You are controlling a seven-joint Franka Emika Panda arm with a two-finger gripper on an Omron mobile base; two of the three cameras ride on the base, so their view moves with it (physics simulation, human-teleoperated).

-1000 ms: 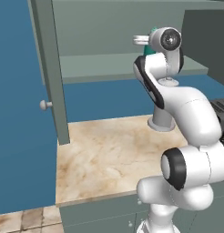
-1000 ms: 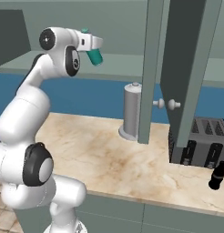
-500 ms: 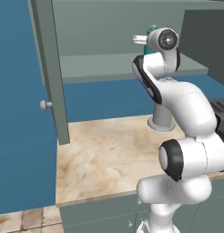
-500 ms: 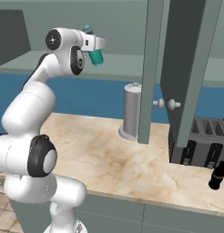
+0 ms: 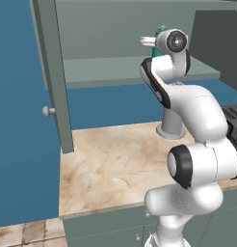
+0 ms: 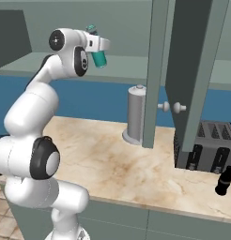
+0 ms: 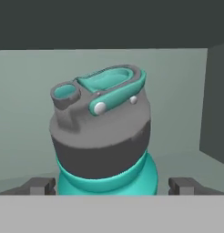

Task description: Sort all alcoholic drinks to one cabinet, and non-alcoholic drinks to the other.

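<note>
A teal flask (image 7: 107, 136) with a grey cap is held tilted in my gripper, in front of the upper cabinet's shelf. My gripper (image 7: 112, 185) is closed around the flask, and the fingers grip its body. From the right base view, the teal flask (image 6: 99, 59) hangs level with the shelf under my gripper (image 6: 100, 47). From the left, just the flask's top (image 5: 162, 28) peeks over the wrist. A small black bottle (image 6: 224, 180) stands on the counter's right end.
An open cabinet door (image 5: 53, 72) hangs at the left over the marble counter (image 5: 111, 164). A grey canister (image 6: 135, 112) stands at the back of the counter, behind another door edge (image 6: 155, 70). A toaster (image 6: 209, 150) sits near the black bottle.
The jaws have stayed closed on the teal flask, which has moved with the gripper and tilted more upright. The arm's upper links have shifted slightly.
</note>
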